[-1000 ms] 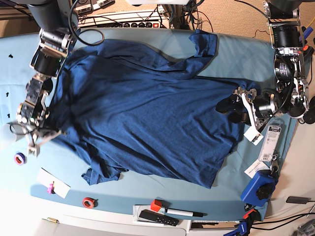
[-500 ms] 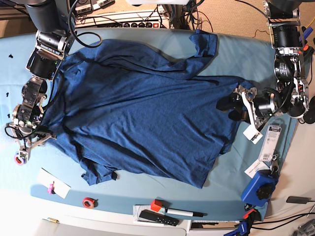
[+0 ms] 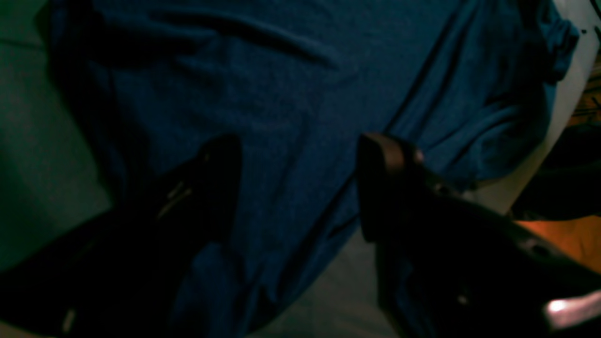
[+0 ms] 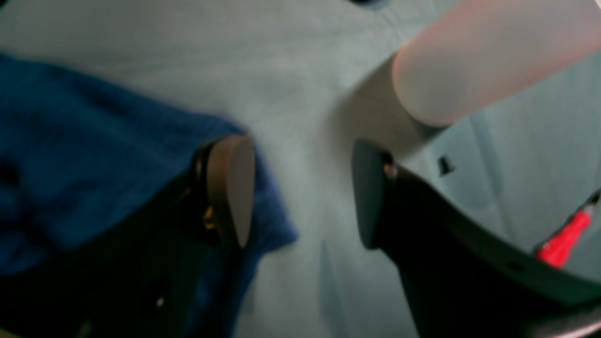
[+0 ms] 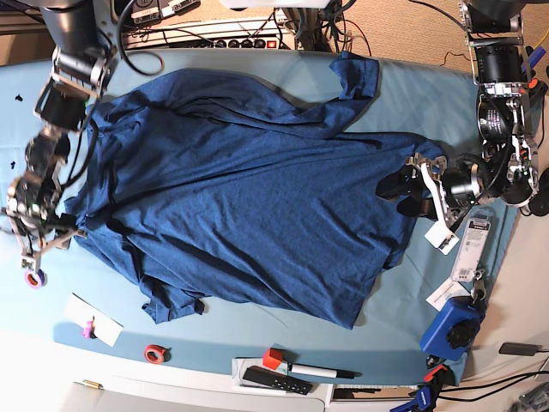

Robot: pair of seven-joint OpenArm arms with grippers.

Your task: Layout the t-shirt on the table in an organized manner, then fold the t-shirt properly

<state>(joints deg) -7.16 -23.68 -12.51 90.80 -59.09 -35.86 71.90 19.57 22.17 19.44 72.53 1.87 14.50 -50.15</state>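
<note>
T-shirt (image 5: 249, 206) spread wrinkled across the table (image 5: 412, 94), one sleeve at top centre, another bunched at bottom left. Right end effector (image 5: 39, 245) at the shirt's left edge; left end effector (image 5: 403, 190) at its right edge. Red tape roll (image 5: 154, 353), marker (image 5: 322, 372) along the front.

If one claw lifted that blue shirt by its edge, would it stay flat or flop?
Probably flop: the t-shirt already lies in soft creases and ridges. It likely drags rather than slides cleanly, since it bunches at its sleeve. It looks light, lying thin against the table.
</note>
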